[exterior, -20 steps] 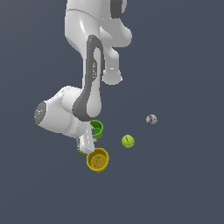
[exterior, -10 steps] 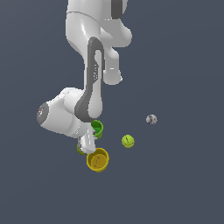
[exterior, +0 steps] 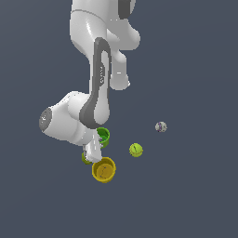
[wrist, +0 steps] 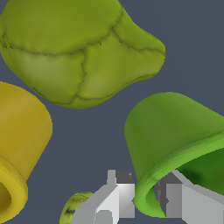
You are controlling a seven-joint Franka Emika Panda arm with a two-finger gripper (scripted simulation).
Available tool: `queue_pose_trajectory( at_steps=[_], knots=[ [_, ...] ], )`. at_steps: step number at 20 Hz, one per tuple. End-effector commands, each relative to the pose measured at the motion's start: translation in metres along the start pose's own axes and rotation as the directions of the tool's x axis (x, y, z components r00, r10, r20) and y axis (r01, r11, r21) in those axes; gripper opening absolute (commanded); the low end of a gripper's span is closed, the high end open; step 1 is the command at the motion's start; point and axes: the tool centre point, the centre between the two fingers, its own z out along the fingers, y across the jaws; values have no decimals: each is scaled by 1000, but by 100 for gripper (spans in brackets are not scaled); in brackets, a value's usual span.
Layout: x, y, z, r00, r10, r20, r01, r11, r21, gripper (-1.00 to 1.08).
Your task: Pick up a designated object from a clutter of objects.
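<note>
The bright green cup (exterior: 104, 135) stands half hidden behind my arm; in the wrist view (wrist: 175, 131) it fills the right side. My gripper (wrist: 144, 201) straddles its rim: one finger (wrist: 113, 199) is outside the wall and the other (wrist: 177, 201) is inside the dark green hollow, not yet closed on the rim. In the exterior view the gripper (exterior: 95, 149) is low among the clutter. The yellow cup (exterior: 103, 170) (wrist: 22, 131) and the olive-green pear-like fruit (exterior: 86, 159) (wrist: 83, 52) lie close by.
A yellow-green ball (exterior: 135, 149) lies to the exterior view's right of the cups and shows in the wrist view (wrist: 74, 209). A small whitish-purple ball (exterior: 161, 127) lies farther right. The floor is plain dark grey.
</note>
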Motion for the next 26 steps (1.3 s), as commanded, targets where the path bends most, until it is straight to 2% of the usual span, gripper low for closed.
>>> queue_pose_trajectory(
  at_steps=[1, 11, 26],
  knots=[
    [-5, 1, -6, 1000, -1, -1, 1, 1000, 2, -100],
    [-49, 16, -52, 1000, -1, -1, 1, 1000, 2, -100],
    [-167, 54, -177, 1000, 0, -3, 0, 1000, 1, -100]
  ],
)
